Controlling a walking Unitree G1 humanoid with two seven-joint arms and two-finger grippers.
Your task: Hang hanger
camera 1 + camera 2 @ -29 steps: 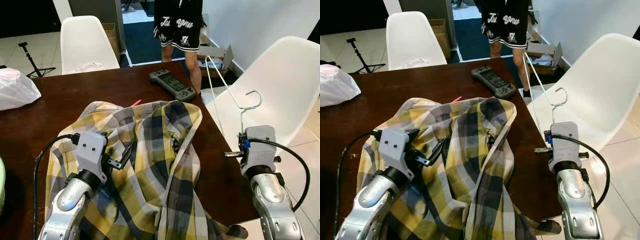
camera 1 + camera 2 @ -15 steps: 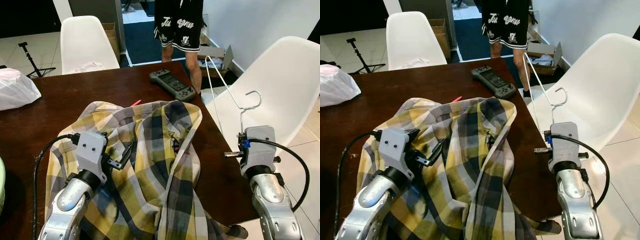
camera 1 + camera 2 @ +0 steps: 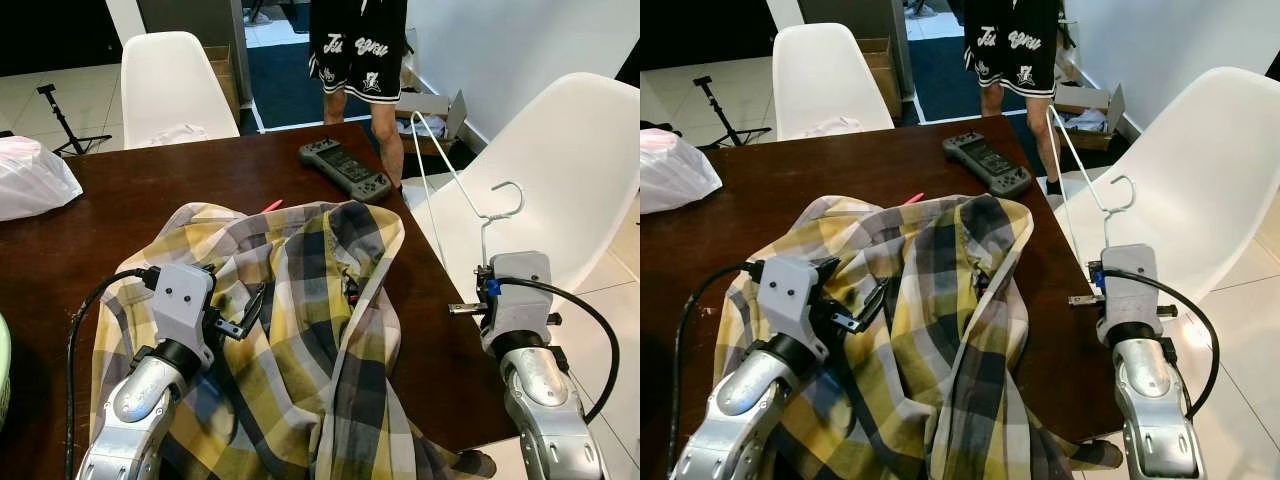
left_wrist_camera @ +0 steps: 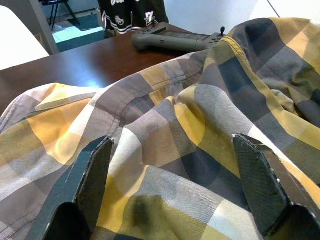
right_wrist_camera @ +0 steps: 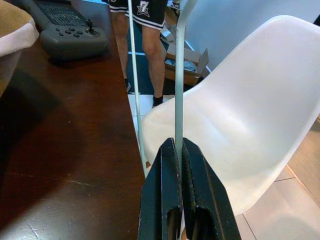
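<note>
A yellow and grey plaid shirt [image 3: 310, 300] lies crumpled on the dark wooden table [image 3: 120, 210]. My left gripper [image 3: 248, 312] rests low over the shirt's left side, open, its fingers [image 4: 92, 180] spread with cloth between and below them. Just off the table's right edge, my right gripper [image 5: 178, 146] is shut on one shoulder of a white wire hanger [image 3: 508, 192]. The hanger is held sideways, hook to the right, and its long wire [image 5: 134, 75] slants away toward the far table corner.
A grey handheld controller [image 3: 346, 168] lies at the table's far right. A white chair [image 3: 570, 160] stands right of the hanger, another [image 3: 170, 85] behind the table. A person [image 3: 358, 50] stands beyond. A white bag [image 3: 30, 178] sits far left.
</note>
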